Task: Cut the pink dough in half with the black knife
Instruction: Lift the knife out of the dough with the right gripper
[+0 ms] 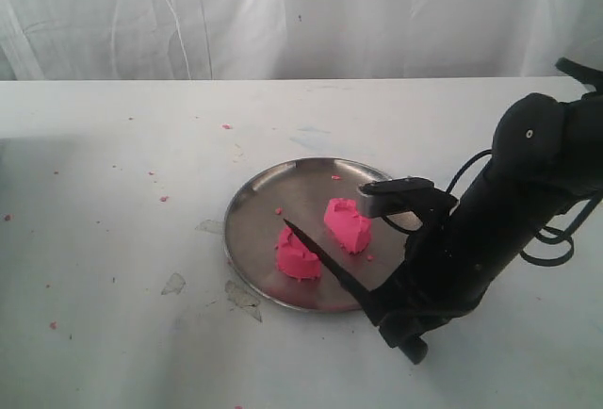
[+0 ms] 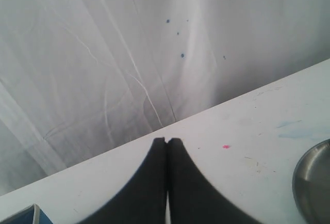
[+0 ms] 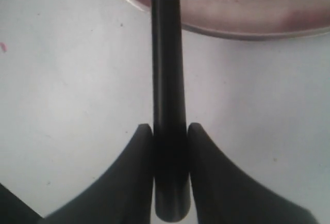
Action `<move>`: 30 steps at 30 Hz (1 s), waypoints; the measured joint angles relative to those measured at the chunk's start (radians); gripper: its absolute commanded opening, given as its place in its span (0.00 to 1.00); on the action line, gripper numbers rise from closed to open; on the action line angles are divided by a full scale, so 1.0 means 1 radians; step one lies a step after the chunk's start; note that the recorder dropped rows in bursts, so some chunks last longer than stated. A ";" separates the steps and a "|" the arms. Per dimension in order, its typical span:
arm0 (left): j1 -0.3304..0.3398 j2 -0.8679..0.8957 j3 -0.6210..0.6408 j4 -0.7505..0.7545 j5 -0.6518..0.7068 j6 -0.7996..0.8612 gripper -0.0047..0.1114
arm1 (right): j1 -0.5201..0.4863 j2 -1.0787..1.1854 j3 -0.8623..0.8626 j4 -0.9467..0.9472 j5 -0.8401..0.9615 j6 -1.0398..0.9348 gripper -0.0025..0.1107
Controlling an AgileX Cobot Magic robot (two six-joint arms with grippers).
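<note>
My right gripper (image 3: pixel 169 129) pinches the black knife (image 1: pixel 327 265) by its handle so the blade reaches over the steel plate (image 1: pixel 243 211) rim, between the two separated halves of the pink dough (image 1: pixel 299 256), apparently already cut.

The plate (image 1: pixel 252 209) is gleaming as smooth, dull-polished metal. The pink dough (image 1: pixel 347 224) is looking soft and matt, with lumpy surfaces. The black knife (image 1: pixel 325 260) is showing a smooth, faintly glossy finish. The bench (image 1: pixel 104 202) is appearing white, matt and scuffed; wrinkled white cloth (image 1: pixel 283 13) is hanging across the upper frame.
</note>
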 measured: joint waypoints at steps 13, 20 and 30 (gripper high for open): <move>0.000 0.000 0.041 0.000 -0.001 0.000 0.04 | 0.000 0.000 -0.007 0.096 0.022 -0.098 0.02; 0.000 0.000 0.041 0.000 -0.001 0.000 0.04 | 0.000 -0.069 -0.060 0.015 -0.021 -0.043 0.02; 0.000 0.000 0.041 0.000 -0.001 0.000 0.04 | -0.099 -0.111 -0.069 -0.357 -0.258 0.303 0.02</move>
